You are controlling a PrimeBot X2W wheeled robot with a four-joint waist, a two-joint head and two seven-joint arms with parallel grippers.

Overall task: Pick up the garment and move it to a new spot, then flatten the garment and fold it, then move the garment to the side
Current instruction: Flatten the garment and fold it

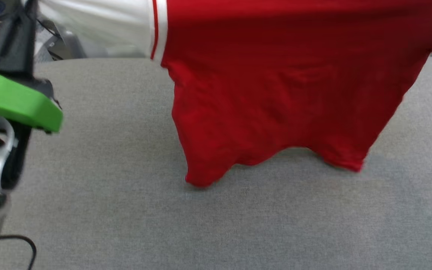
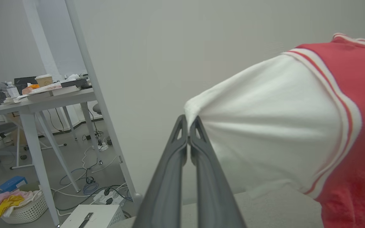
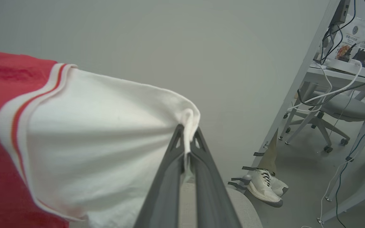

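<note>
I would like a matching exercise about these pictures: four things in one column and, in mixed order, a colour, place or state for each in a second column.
Column one:
1. garment
2. left gripper
3. shoe
4. basket

Column two:
A. white, with black laces
B. red, hanging above the grey surface
C. holding yellow and pink cloth
D. shut on a white sleeve

Pairs: 1-B, 2-D, 3-A, 4-C.
</note>
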